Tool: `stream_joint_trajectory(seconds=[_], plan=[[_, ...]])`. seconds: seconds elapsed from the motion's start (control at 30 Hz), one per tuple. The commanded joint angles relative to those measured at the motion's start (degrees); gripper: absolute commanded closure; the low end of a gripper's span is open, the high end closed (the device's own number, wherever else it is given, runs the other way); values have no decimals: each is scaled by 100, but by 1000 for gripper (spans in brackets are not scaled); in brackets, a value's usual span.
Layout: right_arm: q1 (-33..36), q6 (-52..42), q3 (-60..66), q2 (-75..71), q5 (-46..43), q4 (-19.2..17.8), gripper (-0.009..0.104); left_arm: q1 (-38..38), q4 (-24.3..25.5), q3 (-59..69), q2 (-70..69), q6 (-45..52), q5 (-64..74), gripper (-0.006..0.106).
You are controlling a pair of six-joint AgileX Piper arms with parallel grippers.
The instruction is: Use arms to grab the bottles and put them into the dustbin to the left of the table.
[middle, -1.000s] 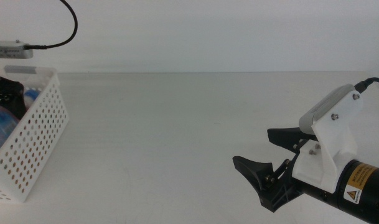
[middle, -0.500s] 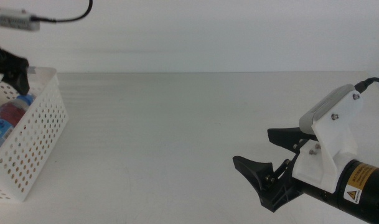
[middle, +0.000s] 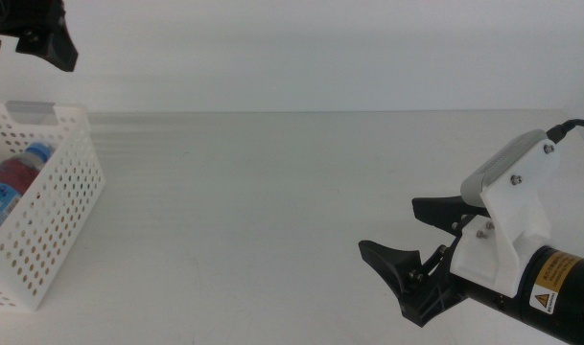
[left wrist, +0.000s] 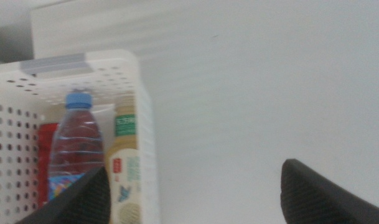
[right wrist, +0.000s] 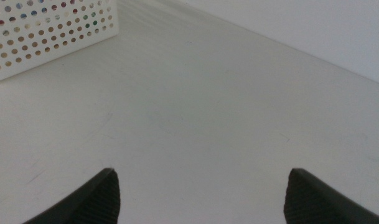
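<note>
1. The large plain white tabletop [middle: 272,211] carries no bottle in any view, so I judge the task to be at its close; the next move calls only for pulling the arms back.
2. The white perforated plastic dustbin [middle: 66,206] stands at the table's left side.
3. The right gripper [middle: 416,244] waits low near the table's right side, jaws spread wide and empty, well apart from the bin.
4. The left gripper [left wrist: 192,193] hangs above the bin, jaws wide apart, holding nothing.
5. Inside lie the yellowish green-labelled bottle [left wrist: 126,168], the blue-capped water bottle [left wrist: 77,149] and a red can [left wrist: 46,158], below the left jaws.
</note>
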Motion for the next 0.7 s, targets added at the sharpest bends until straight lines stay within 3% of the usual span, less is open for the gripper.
stream_joint_trajectory(seconds=[0.0,0.33,0.67], plan=[[24,-71,-120,-120,-377,-61,23,-214,-29,165,-554,-197,-290,10],[24,-71,-120,-120,-377,-61,23,-393,-7,2456,-2270,-397,-1923,10],[24,-71,-120,-120,-377,-61,23,-393,26,3603,-3407,-396,-2604,10]])
